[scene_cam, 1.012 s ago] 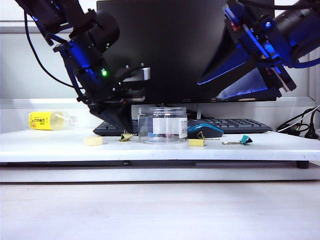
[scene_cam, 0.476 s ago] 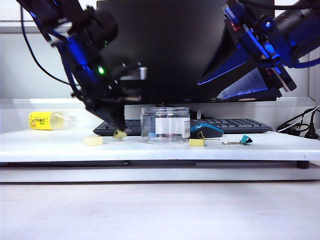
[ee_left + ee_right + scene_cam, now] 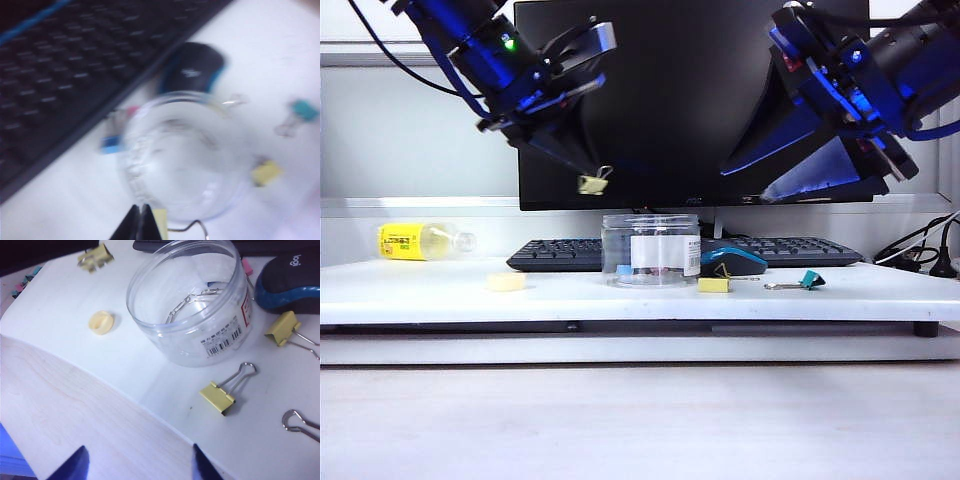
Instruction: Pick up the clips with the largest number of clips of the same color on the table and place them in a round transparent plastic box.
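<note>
Moved: left gripper [image 3: 592, 178] has risen from table level beside the jar to up in front of the monitor [image 3: 660, 100], taking a pale-yellow clip [image 3: 592, 184] w/ it; jar sits a bit further right than a sec ago.
Left gripper: jaws pinched tight on that clip, wire handle sticking out; hangs above and slightly left of the round transparent plastic box [image 3: 651, 249]. Left wrist view is blurry, but the jar mouth lies right under the fingertips [image 3: 140, 225].
Right gripper: up high on the right in front of the monitor, jaws spread wide, holding nothing; its fingertips [image 3: 77, 465] frame the table edge in the right wrist view.
Box: upright on the white table [image 3: 620, 300], open-topped, just in front of the keyboard [image 3: 550, 255]; silver paper clips [image 3: 187, 302] inside, no yellow one.
Other yellow clips: one on the table [image 3: 713, 284] just right of the jar, in front of the mouse [image 3: 732, 260]; right wrist view shows two near the jar [image 3: 218, 397] [image 3: 282, 328].
Others: teal-green clip [image 3: 811, 279] further right; yellow disc [image 3: 506, 282] left of jar; bottle [image 3: 420, 241] lying far left.
</note>
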